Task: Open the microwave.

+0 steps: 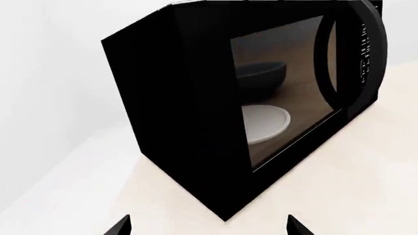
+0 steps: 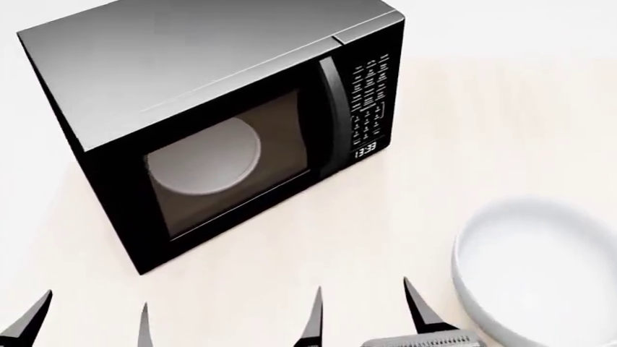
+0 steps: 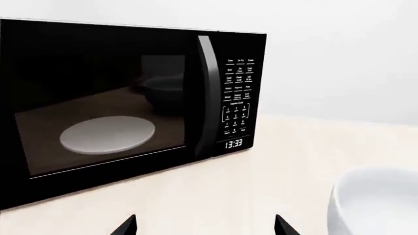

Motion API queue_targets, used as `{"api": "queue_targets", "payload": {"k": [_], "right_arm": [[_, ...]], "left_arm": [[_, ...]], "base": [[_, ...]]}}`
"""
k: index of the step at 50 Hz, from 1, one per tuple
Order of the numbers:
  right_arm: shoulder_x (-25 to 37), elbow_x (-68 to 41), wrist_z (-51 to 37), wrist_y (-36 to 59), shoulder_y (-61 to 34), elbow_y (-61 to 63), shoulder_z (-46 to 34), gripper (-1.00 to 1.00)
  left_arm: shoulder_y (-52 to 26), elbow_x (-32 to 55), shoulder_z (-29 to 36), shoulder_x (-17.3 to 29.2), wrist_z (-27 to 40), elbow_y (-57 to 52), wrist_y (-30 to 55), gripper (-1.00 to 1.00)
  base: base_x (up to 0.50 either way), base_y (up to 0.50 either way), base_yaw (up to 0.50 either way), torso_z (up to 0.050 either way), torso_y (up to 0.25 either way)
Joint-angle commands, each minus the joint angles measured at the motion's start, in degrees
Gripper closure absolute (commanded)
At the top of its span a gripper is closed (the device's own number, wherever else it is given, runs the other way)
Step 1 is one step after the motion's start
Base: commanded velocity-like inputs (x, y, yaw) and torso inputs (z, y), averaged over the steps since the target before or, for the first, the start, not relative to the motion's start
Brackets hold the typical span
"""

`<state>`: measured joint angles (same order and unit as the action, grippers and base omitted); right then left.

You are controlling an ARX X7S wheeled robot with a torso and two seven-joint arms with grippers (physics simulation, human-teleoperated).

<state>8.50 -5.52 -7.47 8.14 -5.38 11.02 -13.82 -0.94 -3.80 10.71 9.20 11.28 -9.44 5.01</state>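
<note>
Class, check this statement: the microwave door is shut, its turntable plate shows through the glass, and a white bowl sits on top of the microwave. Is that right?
One detail is wrong. The white bowl is not on top of the microwave; the head view shows it on the table, off to the keypad side. The door is shut and the turntable plate shows through the glass.

Both tools hang low with fingers spread wide and holding nothing, the left tool (image 2: 92,322) beside the right tool (image 2: 366,314), fingertips pointing forward.
</note>
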Motion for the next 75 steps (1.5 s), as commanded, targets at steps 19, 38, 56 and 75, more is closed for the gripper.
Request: {"api": "queue_targets", "payload": {"k": [19, 38, 56, 75], "right_arm": [[0.76, -2.14, -0.32, 5.78, -4.67, 3.03, -1.43, -1.0], [0.3, -3.61, 1.27, 13.88, -19.26, -1.66, -2.48, -1.0], [0.53, -3.25, 2.53, 13.11, -27.33, -10.08, -3.42, -1.0], [-0.85, -1.92, 2.81, 10.07, -36.41, -22.15, -4.92, -1.0]], "left_arm": [[-0.25, 1.5, 0.5, 0.83, 1.13, 1.32, -0.72, -1.0], [-0.43, 3.33, 0.42, 1.46, 1.29, 2.61, -1.9, -1.0], [-0.26, 3.77, 0.81, 2.03, 1.89, 1.83, -1.56, -1.0], [-0.08, 4.72, 0.87, 2.5, 2.47, 2.69, -2.44, -1.0]], "base": [[0.0, 0.0, 0.0, 0.006, -0.207], [0.0, 0.0, 0.0, 0.0, 0.0], [0.0, 0.0, 0.0, 0.0, 0.0], [0.0, 0.0, 0.0, 0.0, 0.0]]}}
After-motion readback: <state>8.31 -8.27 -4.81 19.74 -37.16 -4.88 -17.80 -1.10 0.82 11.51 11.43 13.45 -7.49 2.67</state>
